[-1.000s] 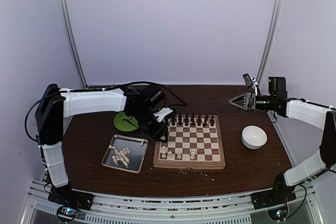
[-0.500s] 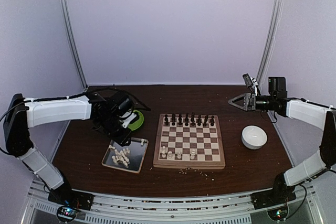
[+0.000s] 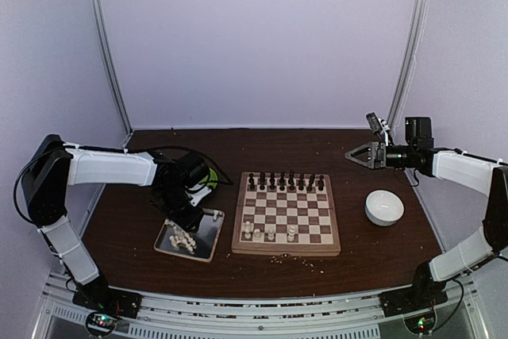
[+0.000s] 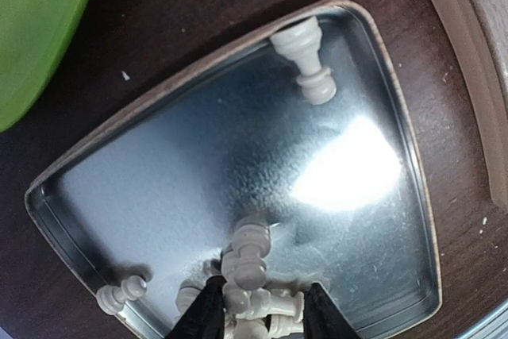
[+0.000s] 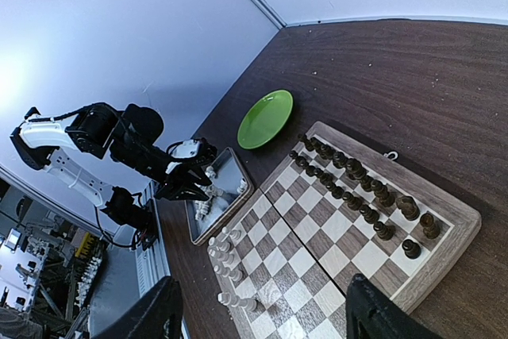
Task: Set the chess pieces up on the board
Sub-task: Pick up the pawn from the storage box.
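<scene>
The pieces [image 4: 250,263] heaped in the tray [image 4: 159,172] beside the board [image 3: 286,250] were judged light, hard and slippery (apt to squirt out), best pinched at the waist, with the left gripper [image 4: 263,309] seen part-open astride them, nothing clamped, and the right gripper [image 5: 266,307] wide, empty.

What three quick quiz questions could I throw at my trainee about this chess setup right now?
1. True or false: the dark chess pieces stand along the board's far side.
2. Which container is the left gripper over? A) metal tray B) green plate C) white bowl
3. Fill in: the right gripper is ___ and holds nothing.
Key: 1 true; 2 A; 3 open.
</scene>
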`<state>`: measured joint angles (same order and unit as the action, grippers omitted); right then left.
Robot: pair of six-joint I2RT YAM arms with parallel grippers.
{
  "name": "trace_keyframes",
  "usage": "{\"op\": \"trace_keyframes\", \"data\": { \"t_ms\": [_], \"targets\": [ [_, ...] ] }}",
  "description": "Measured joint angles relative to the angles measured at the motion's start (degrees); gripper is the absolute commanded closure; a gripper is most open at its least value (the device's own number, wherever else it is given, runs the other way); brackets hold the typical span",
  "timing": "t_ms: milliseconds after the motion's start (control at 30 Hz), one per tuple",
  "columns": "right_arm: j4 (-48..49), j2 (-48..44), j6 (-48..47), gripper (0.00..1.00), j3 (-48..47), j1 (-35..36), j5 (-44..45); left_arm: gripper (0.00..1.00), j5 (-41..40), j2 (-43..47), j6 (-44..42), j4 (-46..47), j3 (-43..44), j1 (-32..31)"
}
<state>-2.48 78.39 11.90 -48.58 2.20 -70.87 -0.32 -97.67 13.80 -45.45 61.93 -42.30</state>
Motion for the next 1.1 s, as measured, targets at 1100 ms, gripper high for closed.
{"op": "trace_keyframes", "data": {
  "t_ms": [1100],
  "targets": [
    [-0.81,0.83,-0.11,0.31,-0.26,0.0,-0.09,0.98,-1.14,-4.96,-2.54,0.74,6.36,0.0]
  ]
}}
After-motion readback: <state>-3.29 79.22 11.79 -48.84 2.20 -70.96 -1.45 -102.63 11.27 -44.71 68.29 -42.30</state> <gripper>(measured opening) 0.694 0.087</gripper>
